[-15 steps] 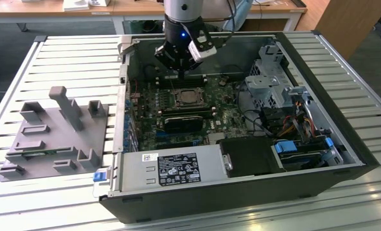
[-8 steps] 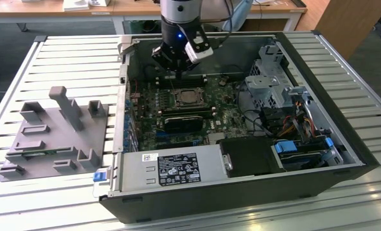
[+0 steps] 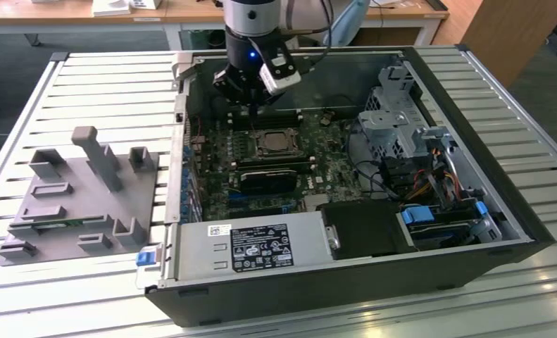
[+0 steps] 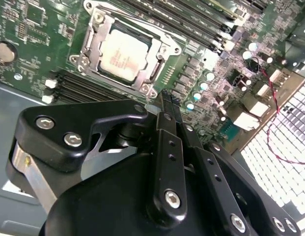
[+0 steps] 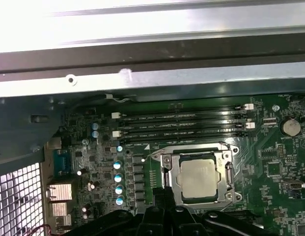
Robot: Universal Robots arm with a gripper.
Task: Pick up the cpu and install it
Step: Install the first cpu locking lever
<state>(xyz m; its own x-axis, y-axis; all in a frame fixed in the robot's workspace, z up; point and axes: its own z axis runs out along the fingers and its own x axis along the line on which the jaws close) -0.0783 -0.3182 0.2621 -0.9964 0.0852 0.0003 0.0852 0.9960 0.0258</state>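
Note:
The cpu [image 3: 276, 143], a small square chip with a shiny silver top, lies flat inside the metal-framed socket [image 3: 276, 132] on the green motherboard in the open computer case. Both wrist views show the cpu [image 4: 124, 53] [image 5: 200, 178] seated in the socket frame [image 4: 157, 73] [image 5: 226, 169]. My gripper [image 3: 252, 113] hangs above the board just behind the socket, apart from the chip. Its two black fingers [image 4: 168, 105] are pressed together with nothing between them, and their tips [image 5: 159, 192] stand beside the socket's edge.
A grey plastic holder block [image 3: 81, 190] with upright posts sits on the slatted table at the exterior view's left. Inside the case are memory slots [image 5: 181, 125], a black card [image 3: 273, 176], the power supply [image 3: 250, 243], a metal drive cage [image 3: 396, 105] and cables [image 3: 429, 176].

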